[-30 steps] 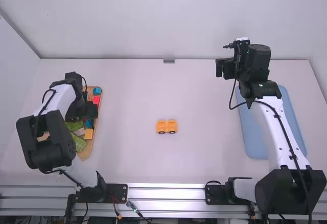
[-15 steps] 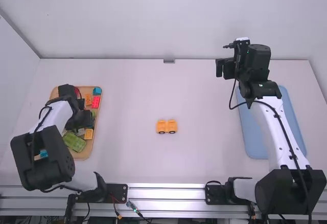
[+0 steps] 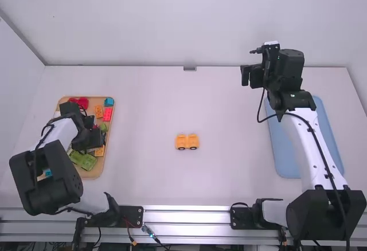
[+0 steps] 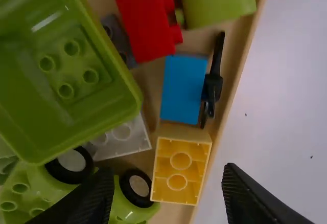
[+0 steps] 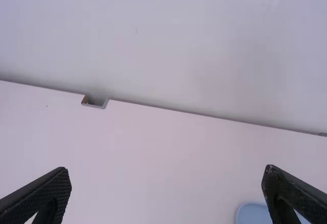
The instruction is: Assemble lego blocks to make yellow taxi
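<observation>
In the near half of the wooden tray (image 3: 92,175), off to the left, the likeliest slip is a crowded descent: the left gripper (image 4: 168,175) could press a finger onto the green wheeled piece (image 4: 130,210) hugging the yellow block (image 4: 181,172), or catch the tray's right rim. The block shows its hollow underside (studs down, so it would probably need turning before it can be stacked), and the blue block (image 4: 184,88) crowds its far end, so a skewed pinch might drag that along. As for alignment, the yellow block lies below and between the left jaws, which are spread and empty. Farther out, mid-table, sits the yellow wheeled base (image 3: 182,140), well apart from both grippers. Far right, beyond most of the blue tray (image 3: 298,153), the right gripper (image 5: 166,177) hangs with its jaws parted, holding nothing.
</observation>
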